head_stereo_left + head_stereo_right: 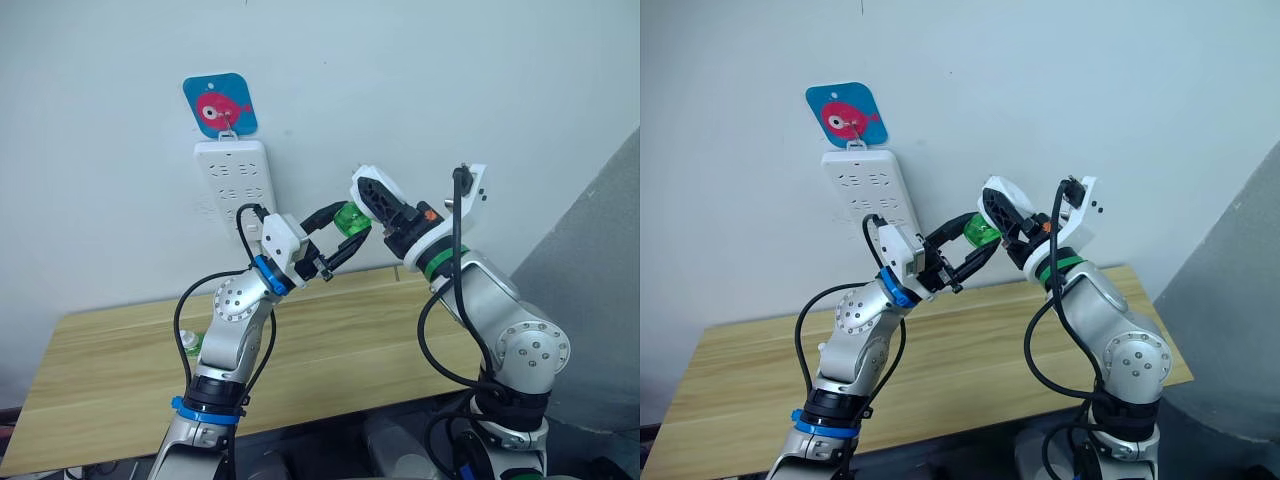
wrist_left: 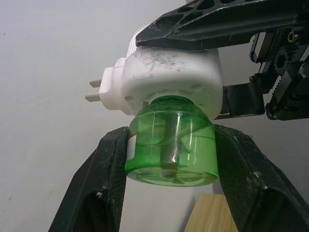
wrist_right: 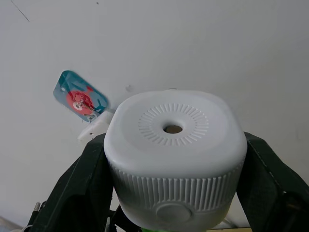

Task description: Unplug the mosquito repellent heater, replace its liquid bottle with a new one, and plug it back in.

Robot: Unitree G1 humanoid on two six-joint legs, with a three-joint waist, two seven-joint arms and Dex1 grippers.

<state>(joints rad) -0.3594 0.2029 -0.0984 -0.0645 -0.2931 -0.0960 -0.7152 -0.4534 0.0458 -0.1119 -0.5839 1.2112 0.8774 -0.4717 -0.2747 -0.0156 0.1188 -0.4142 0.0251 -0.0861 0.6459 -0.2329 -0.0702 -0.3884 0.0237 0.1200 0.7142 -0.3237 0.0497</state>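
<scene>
The small white rounded plastic heater (image 3: 173,154) is unplugged, held in the air clear of the tall white wall power strip (image 1: 232,182), clamped in the right gripper (image 3: 171,169). The left gripper (image 2: 170,164) clamps its translucent green liquid bottle (image 2: 170,150), still attached. Bottle removal, replacement and replugging remain

Even, soft light; we see no hard glare on the wall (image 1: 450,90). Faint shadow falls beside the power strip (image 1: 236,185). In the left wrist view the green bottle (image 2: 171,147) is sharp and translucent, the wall beyond it soft and featureless.
</scene>
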